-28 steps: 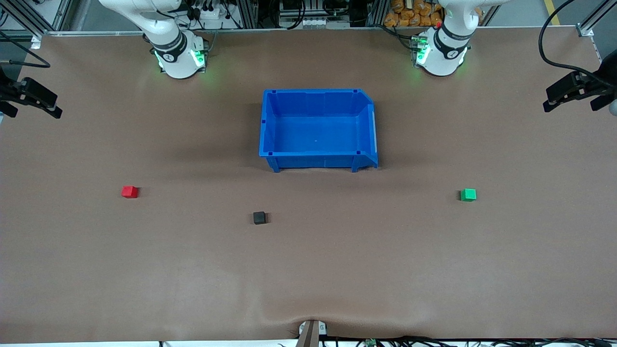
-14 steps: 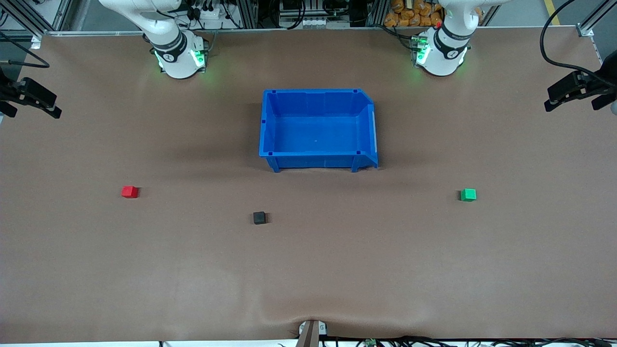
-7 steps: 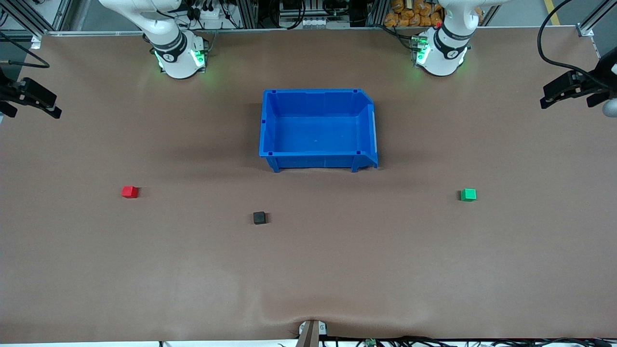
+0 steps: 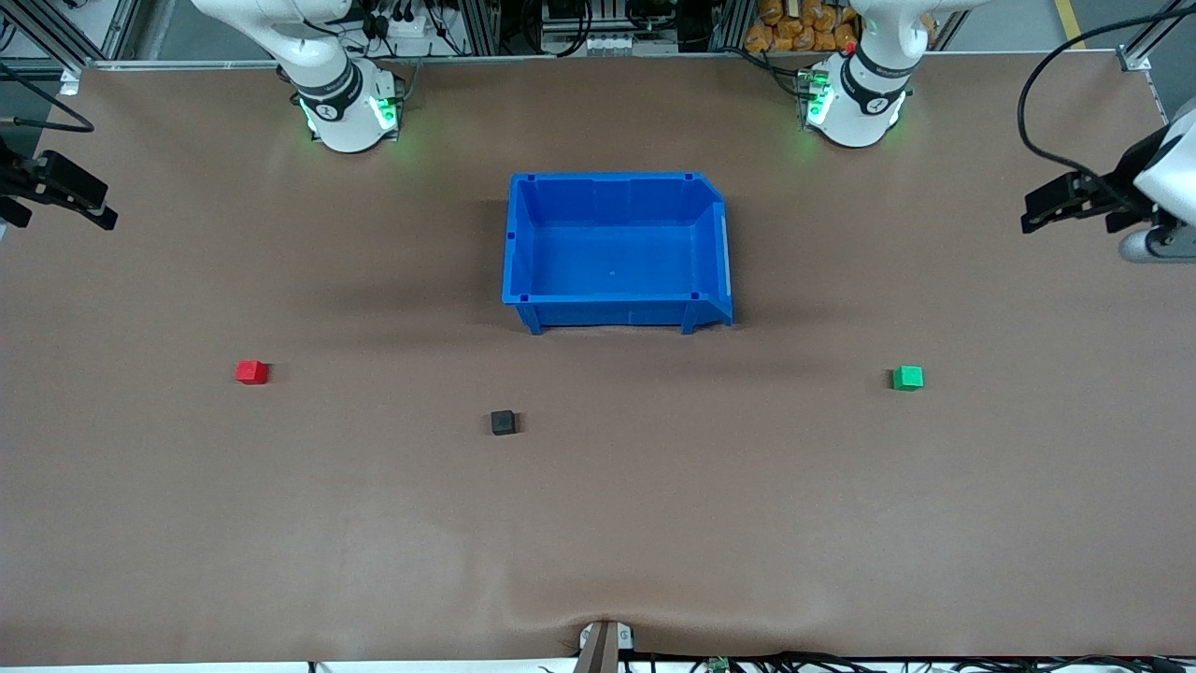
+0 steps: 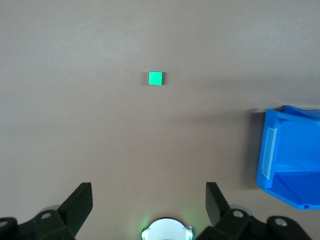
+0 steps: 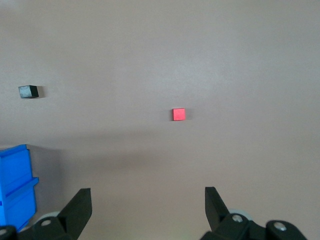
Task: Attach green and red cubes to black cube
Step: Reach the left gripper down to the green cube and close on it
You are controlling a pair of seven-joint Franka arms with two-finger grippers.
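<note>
The 3 cubes lie apart on the brown counter (image 4: 598,523), none touching another. In the front view the red cube (image 4: 250,372) sits at the middle left of the frame, toward the right arm's end of the counter. The green cube (image 4: 907,378) sits at the middle right of the frame, toward the left arm's end. The black cube (image 4: 503,422) lies between them, slightly below the frame's centre, closer to the red cube than to the green one and a little nearer to the front camera than both. A blue bin (image 4: 617,250) stands upright at the upper centre of the frame, farther from the front camera than all 3 cubes, and nothing is seen inside it.

The left end effector (image 4: 1065,206) hangs at the upper right edge of the front view, over the counter's edge at the left arm's end, well apart from the green cube. In the left wrist view its 2 fingers (image 5: 80,202) stand wide apart with nothing between them, and the green cube shows at the upper centre of that frame.

The right end effector (image 4: 65,192) hangs at the upper left edge of the front view, over the right arm's end of the counter. Its fingers (image 6: 79,204) are likewise spread wide and hold nothing; the red cube shows near the centre of the right wrist frame, the black cube at its left edge.
</note>
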